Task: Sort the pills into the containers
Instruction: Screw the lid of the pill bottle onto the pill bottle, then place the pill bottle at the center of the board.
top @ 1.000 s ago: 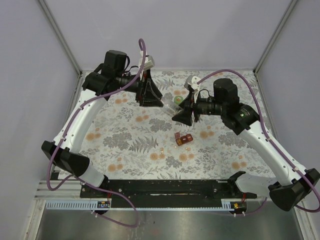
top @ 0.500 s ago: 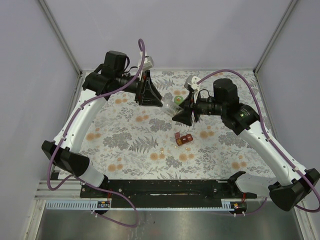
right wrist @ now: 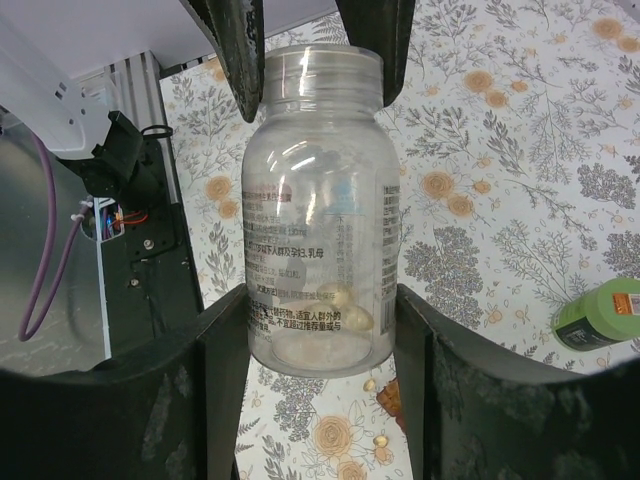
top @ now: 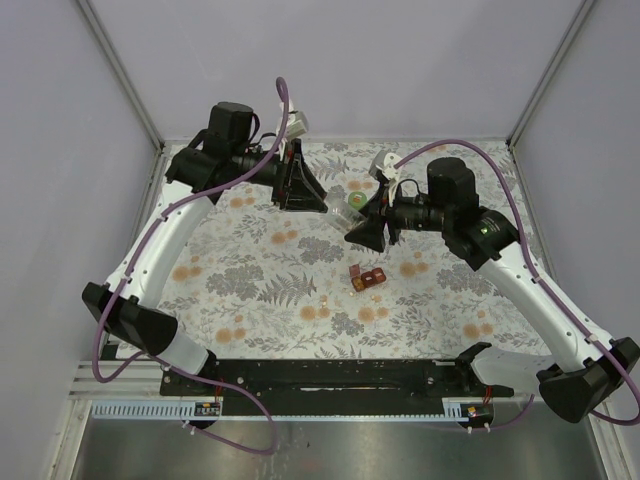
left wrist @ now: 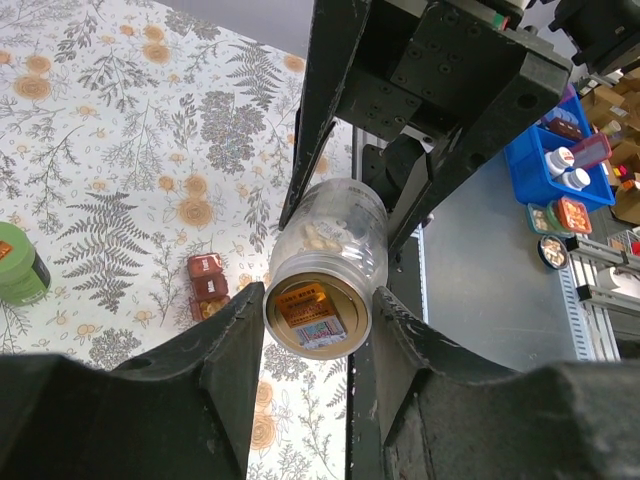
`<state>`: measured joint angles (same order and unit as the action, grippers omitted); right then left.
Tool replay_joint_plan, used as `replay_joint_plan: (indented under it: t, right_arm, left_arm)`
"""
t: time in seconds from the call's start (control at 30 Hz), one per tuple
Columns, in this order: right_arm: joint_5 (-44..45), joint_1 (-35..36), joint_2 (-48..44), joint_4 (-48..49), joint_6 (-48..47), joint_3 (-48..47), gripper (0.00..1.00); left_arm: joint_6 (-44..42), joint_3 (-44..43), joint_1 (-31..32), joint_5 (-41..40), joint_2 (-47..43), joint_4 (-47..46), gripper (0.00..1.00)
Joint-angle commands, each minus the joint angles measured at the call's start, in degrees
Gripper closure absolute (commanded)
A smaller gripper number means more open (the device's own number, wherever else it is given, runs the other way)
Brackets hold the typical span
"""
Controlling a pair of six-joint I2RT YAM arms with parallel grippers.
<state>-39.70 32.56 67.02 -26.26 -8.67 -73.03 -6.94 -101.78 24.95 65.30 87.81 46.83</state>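
Both arms reach toward the middle of the worktop, which is covered by a cloth printed with grey ferns and orange flowers. Between them one clear bottle is held off the cloth. The left pincer is clamped on the bottle's neck end, its two dark fingers pressed against either side of the rim at the centre of the left wrist view. The right pincer is starting to open around the wider lower body of the same bottle, fingers still at both sides at the lower centre of its own view. In that view the left pincer's fingers flank the threaded neck at the top of the frame.

Several pills lie inside the bottle near its base, pale yellowish against the printed label. At least two more pills lie loose on the cloth at the bottom of the right wrist view, just beside the dark-red pill box. In the overhead view the box sits below the two pincers, slightly right of centre.

The green bottle stands on the cloth just above the right pincer in the overhead view. It shows at the left edge of the left wrist view and the right edge of the right wrist view
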Motion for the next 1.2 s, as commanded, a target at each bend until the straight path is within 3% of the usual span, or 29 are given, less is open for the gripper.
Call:
replay_joint_plan:
  t: [0.0, 0.33, 0.43, 0.67, 0.87, 1.17]
  right_arm:
    - [0.8, 0.0, -0.9, 3.1, -0.1, -0.3, 0.38]
    - [1.5, 0.0, -1.6, 3.0, -0.3, 0.0, 0.18]
    - [2.2, -0.1, -1.7, 2.4, -0.9, -0.3, 0.06]
    - [3.9, -0.1, -2.7, 0.7, -3.5, -0.5, 0.00]
    - [7.6, -0.1, -4.0, 0.4, -6.1, 1.0, 0.01]
    - [14.1, -0.7, -3.7, -0.5, -8.0, 3.2, 0.01]
  left_arm:
    - [3.9, -0.2, 1.2, 1.9, -3.0, -5.3, 1.00]
    - [2.6, -0.9, 0.9, 0.4, -3.0, -4.5, 1.00]
    - [-0.2, -2.3, 0.4, -0.3, -2.5, -1.2, 1.00]
    - [-7.9, -5.6, -3.1, -4.0, -0.8, 6.8, 1.00]
    - [-15.3, -4.8, -4.2, -19.7, 0.8, 10.5, 1.00]
    - [-21.2, 1.0, -5.1, -39.7, 7.7, 7.4, 1.00]
